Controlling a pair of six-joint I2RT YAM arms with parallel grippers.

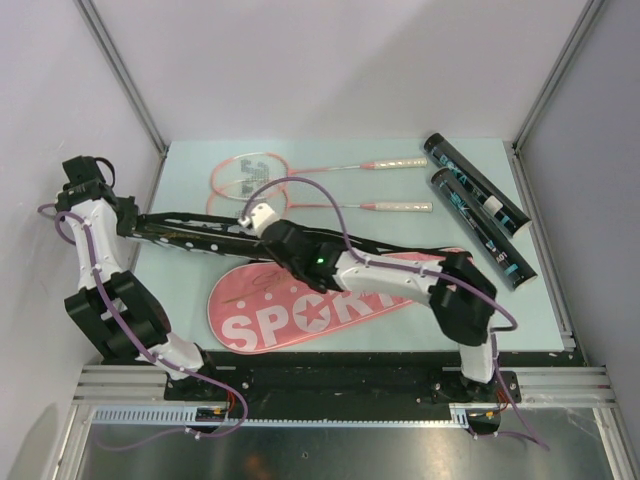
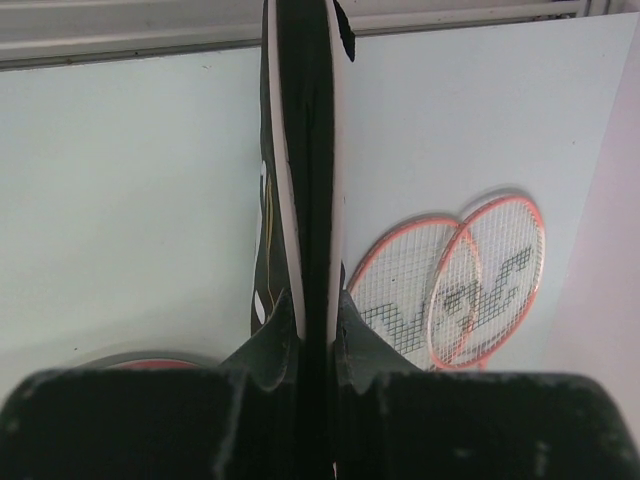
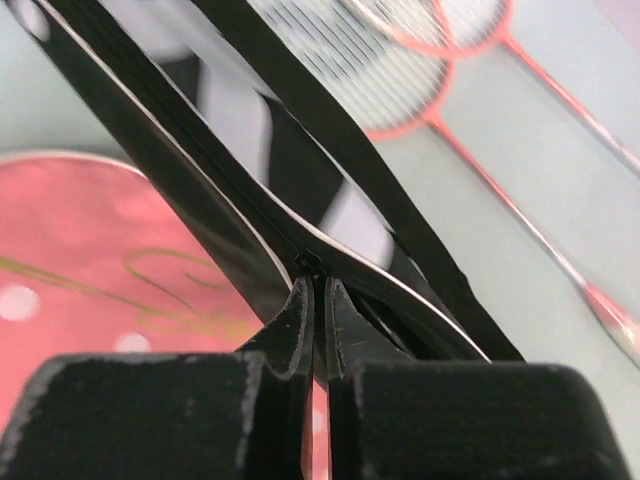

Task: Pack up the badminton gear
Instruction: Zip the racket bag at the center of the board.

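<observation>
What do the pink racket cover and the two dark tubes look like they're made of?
Racket cover: probably soft fabric or vinyl, slightly glossy. Its black edge lies flat on the table, and the lettering is printed on.
Tubes: likely rigid cardboard or plastic. The walls are straight, smooth and faintly shiny with teal print. The pictures cannot settle which.

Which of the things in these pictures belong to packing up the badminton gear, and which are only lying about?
For the job:
- two rackets
- two dark tubes
- pink racket cover, flat on the table
- black-and-white racket cover, pinched by the left fingers and the right fingers

Only lying about:
- no loose thing in view; only the arms' purple cables
</observation>
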